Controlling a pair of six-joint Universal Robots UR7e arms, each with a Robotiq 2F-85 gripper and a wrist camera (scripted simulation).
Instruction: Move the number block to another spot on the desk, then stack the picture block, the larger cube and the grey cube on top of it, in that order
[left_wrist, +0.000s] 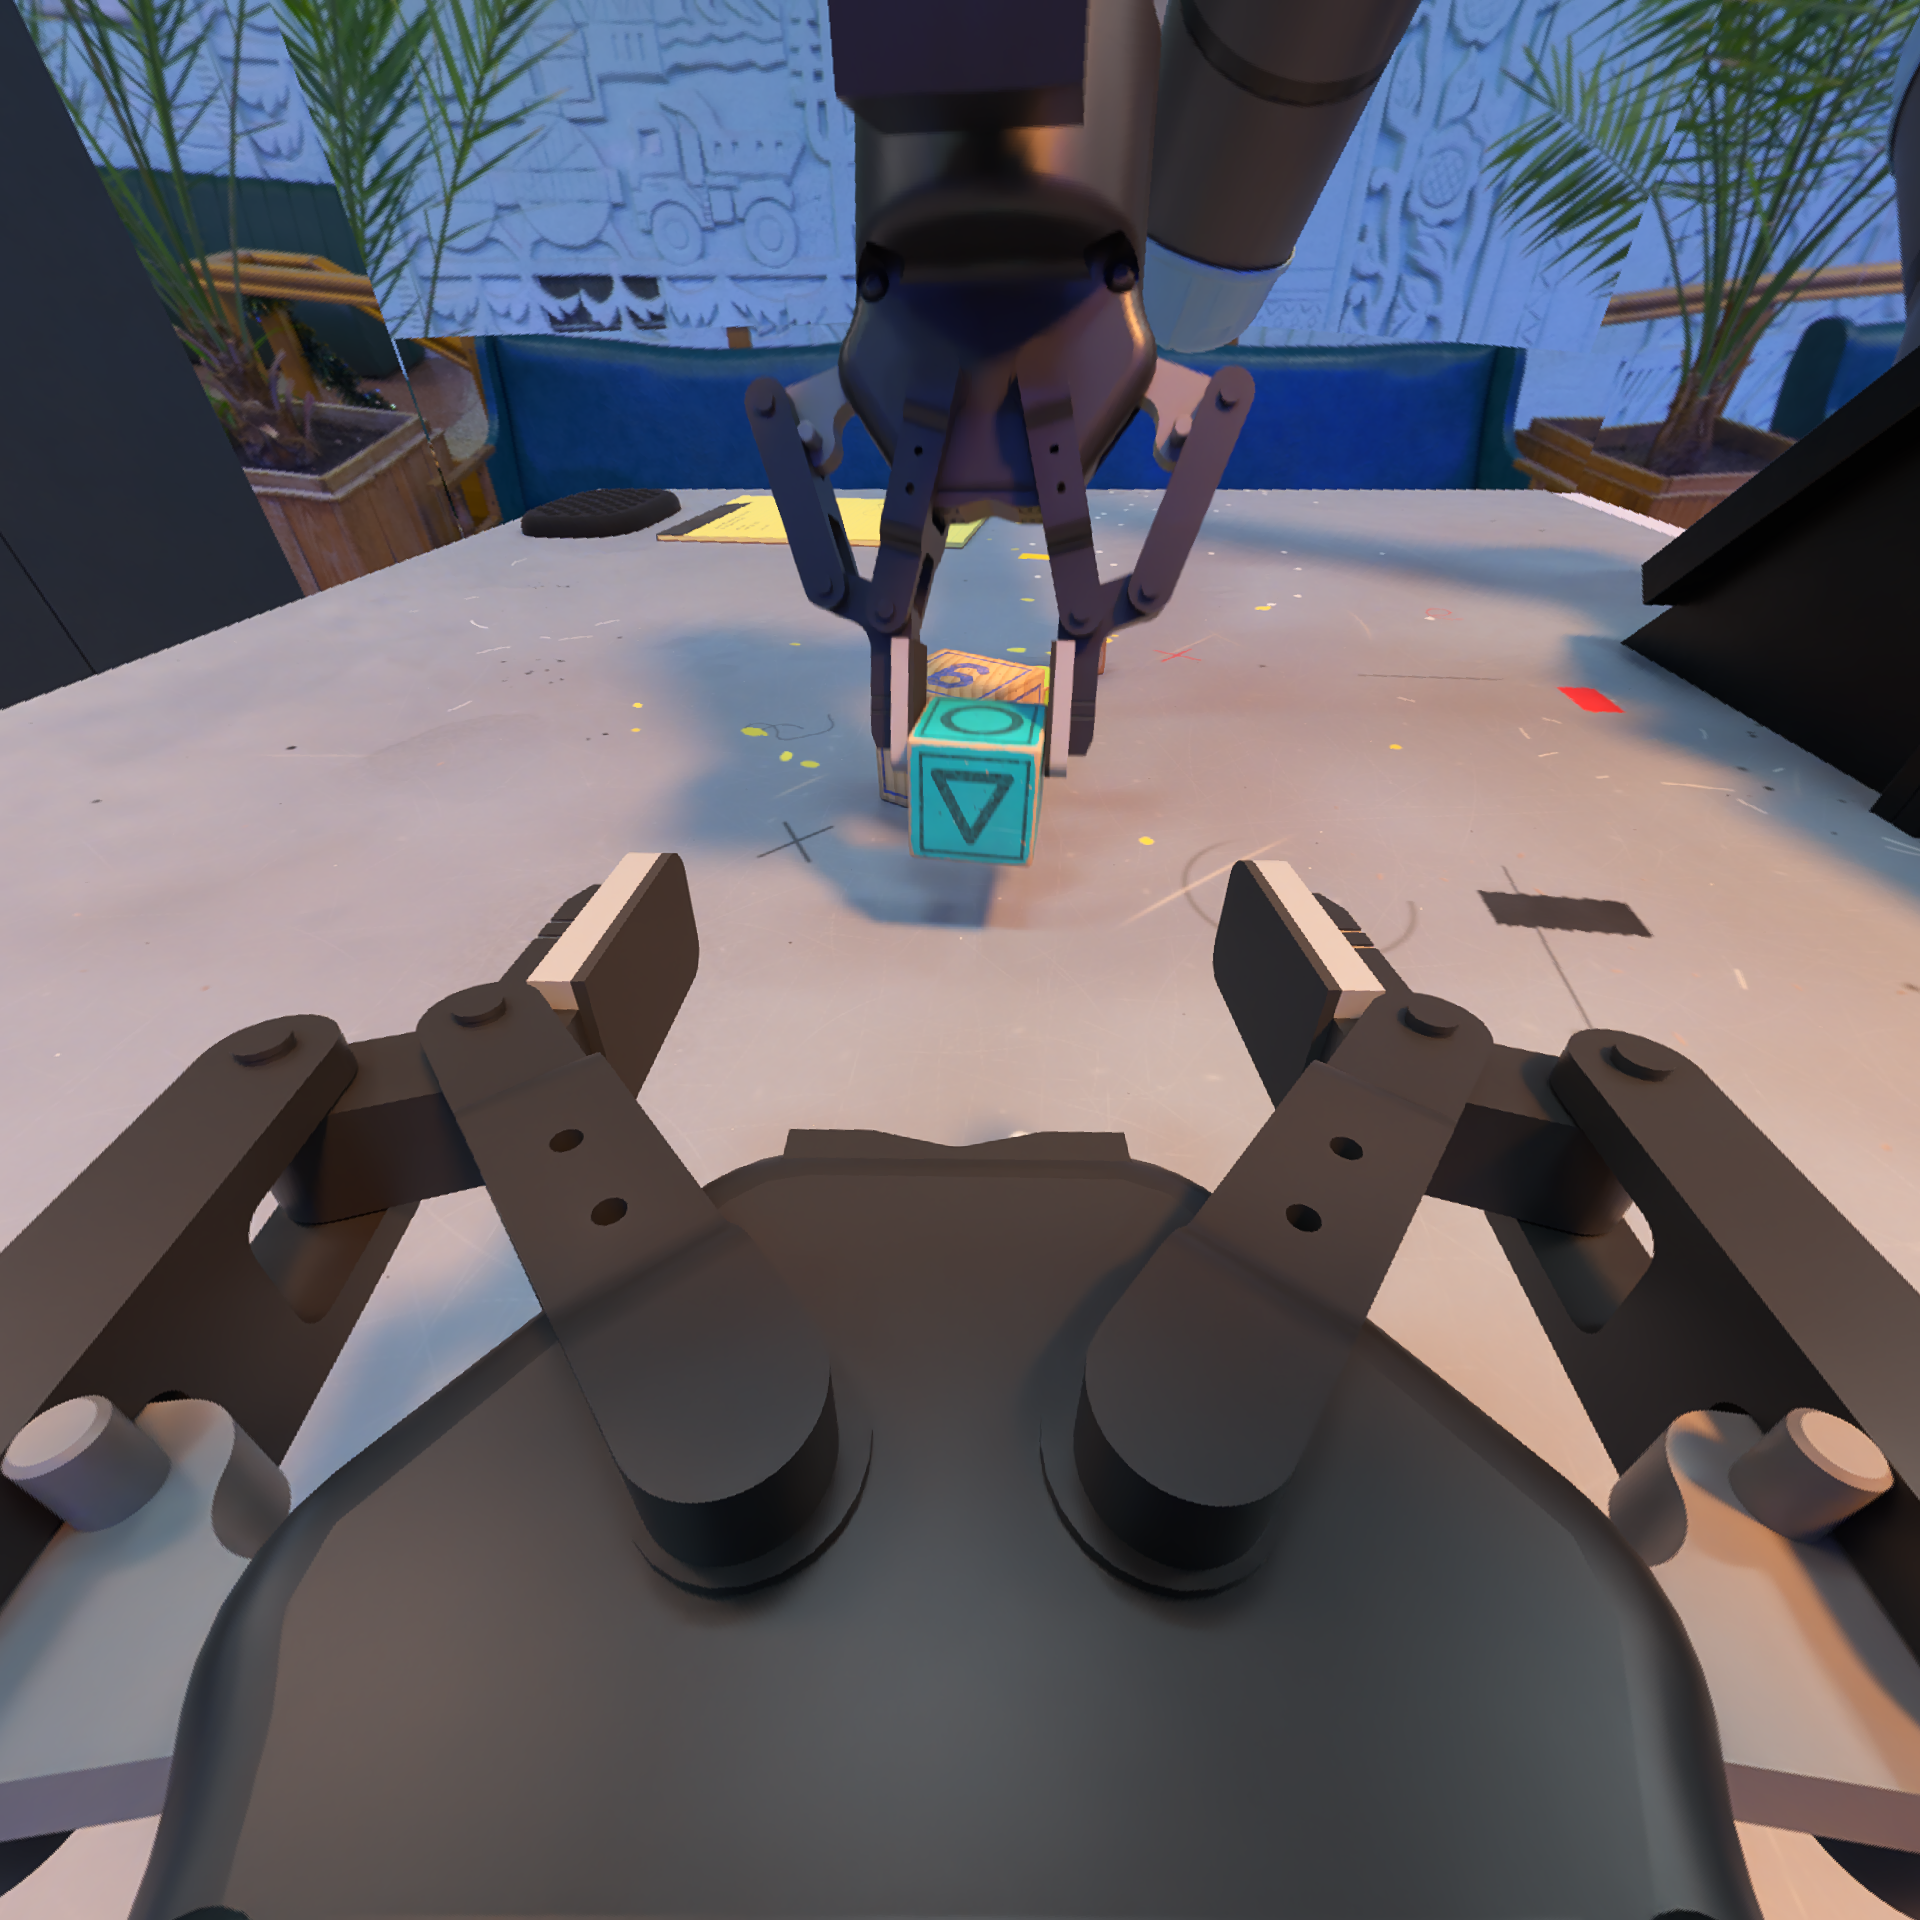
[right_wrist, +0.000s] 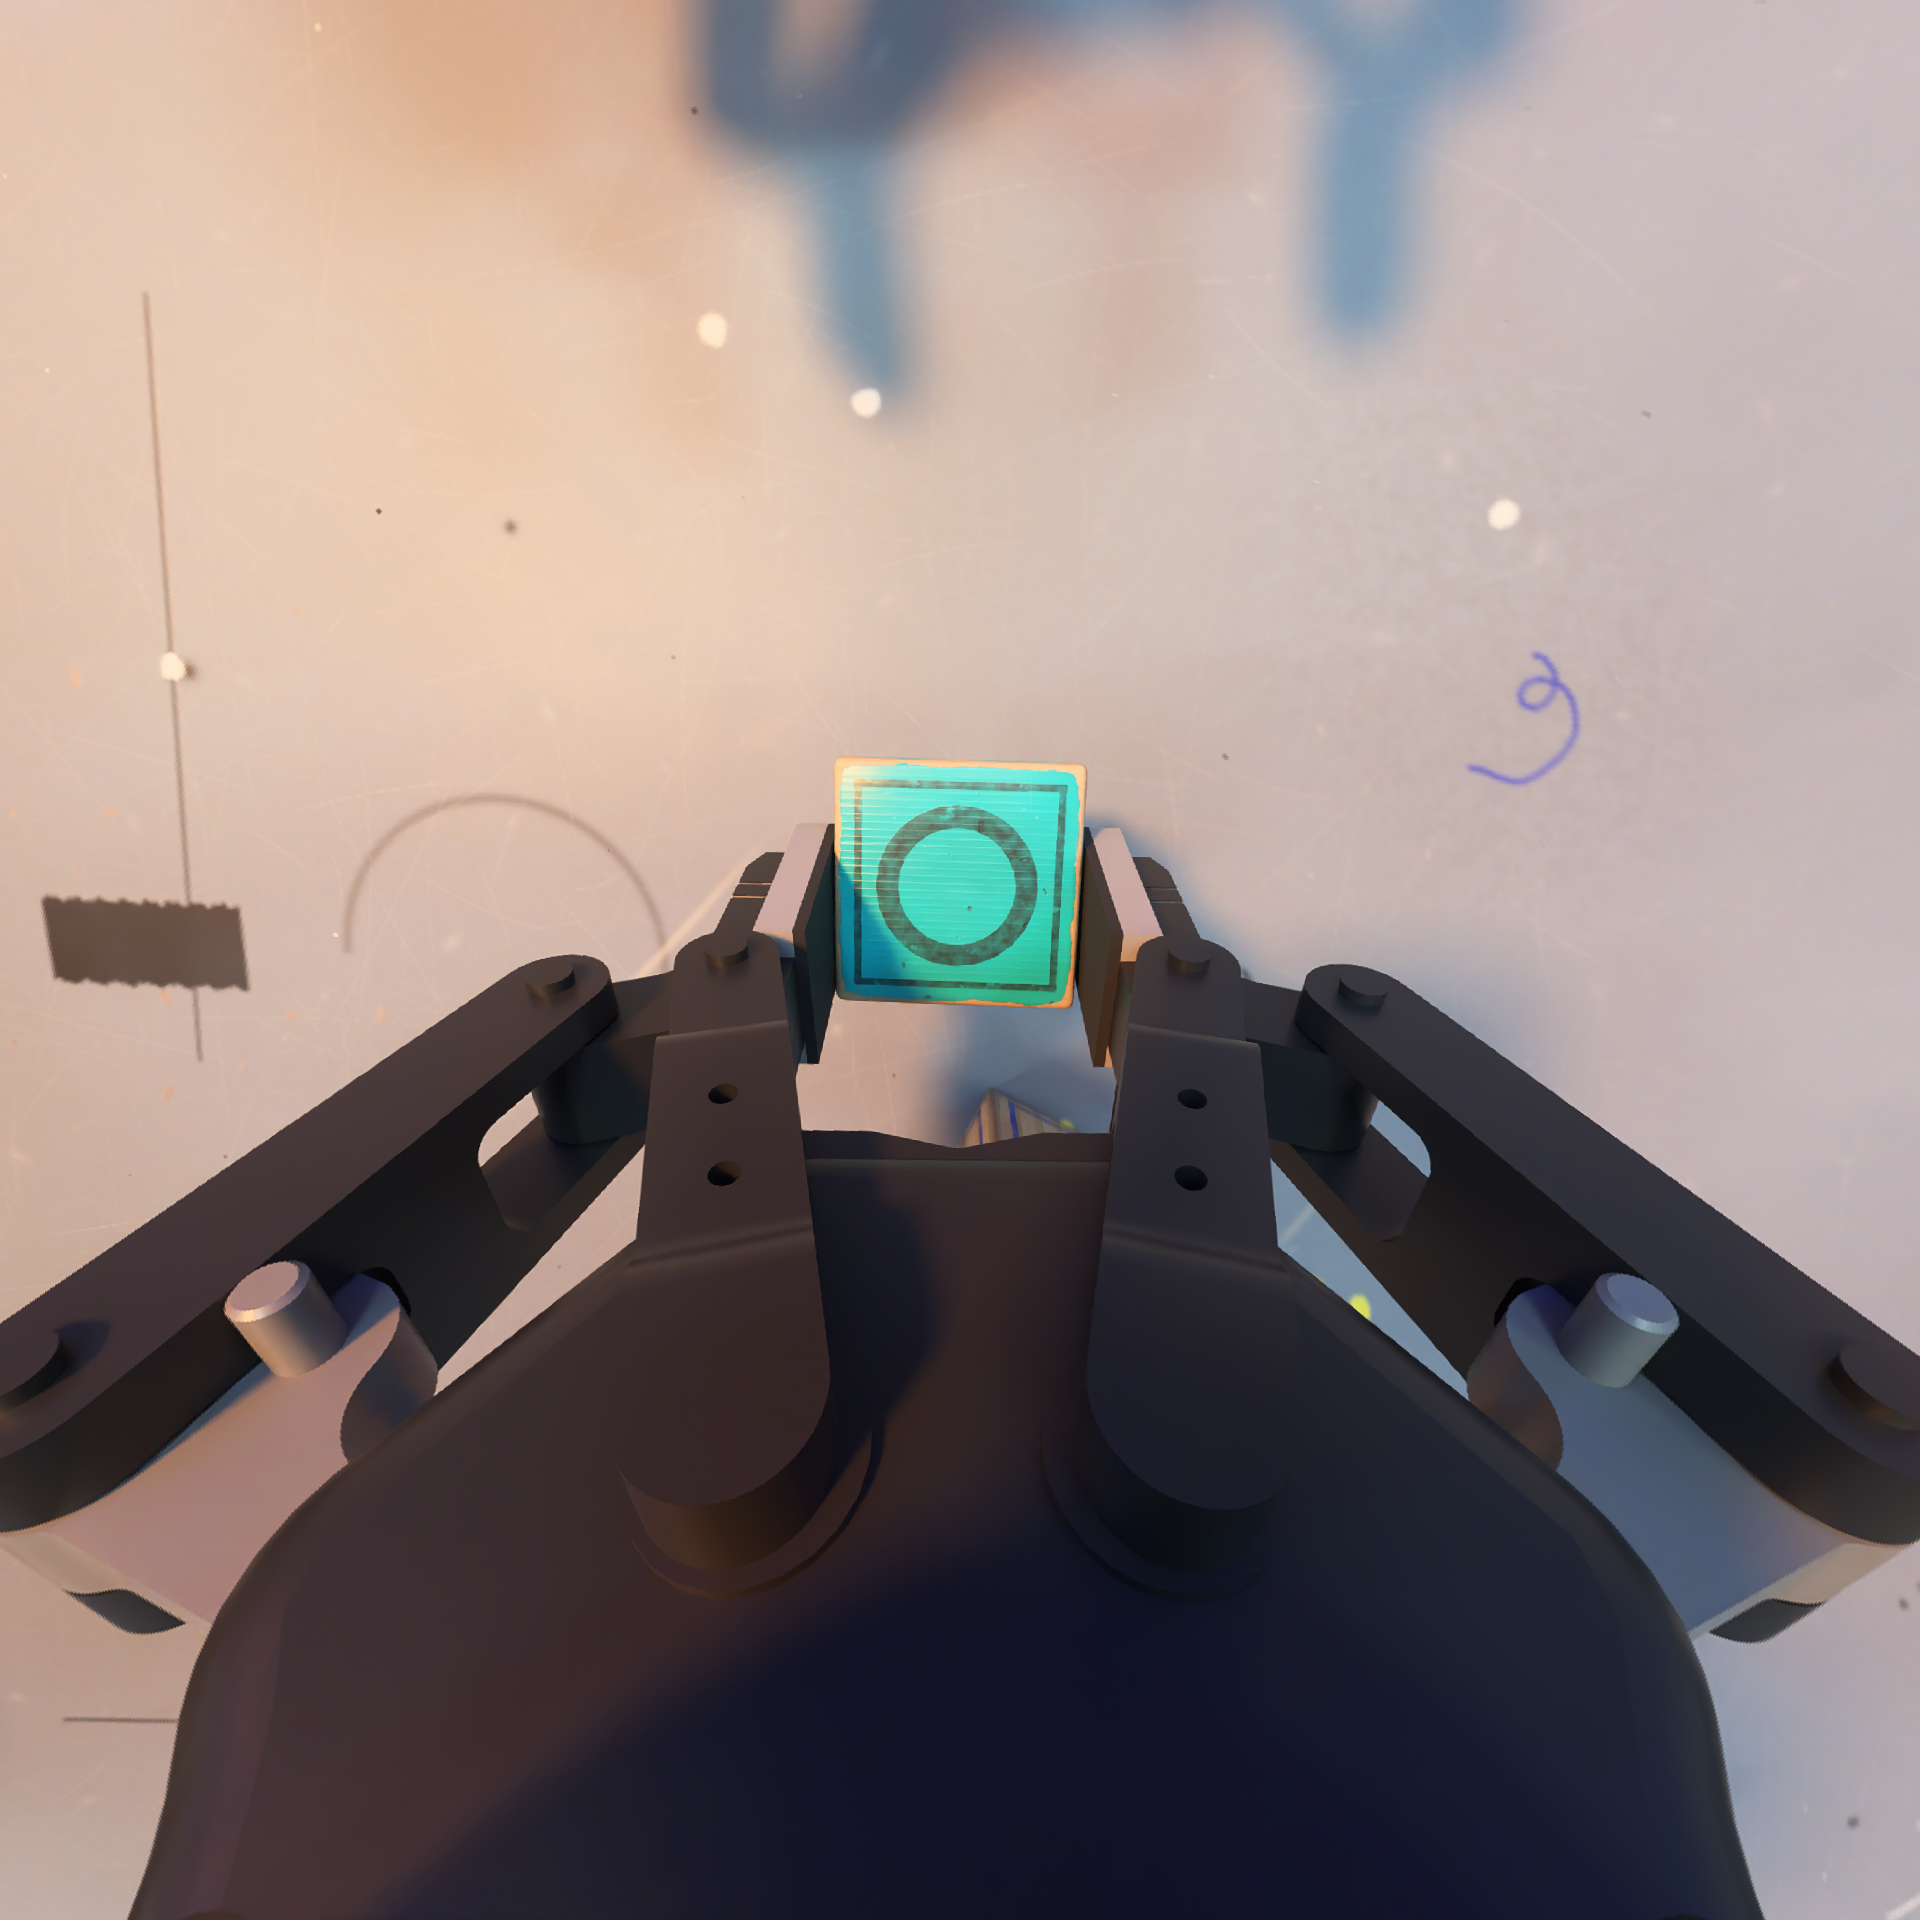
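A teal picture block with a circle on top and a triangle on its front sits low at the grey desk. My right gripper comes down from above and is shut on it, with a finger on each side. In the right wrist view the block sits between the fingers of that gripper. The wooden number block stands right behind the teal block; a sliver of it shows under the right gripper. My left gripper is open and empty, in front of both blocks. No larger cube or grey cube is in view.
A black oval pad and a yellow notepad lie at the desk's far edge. A black box stands at the right, a dark panel at the left. A dark tape patch and a red mark are on the desk.
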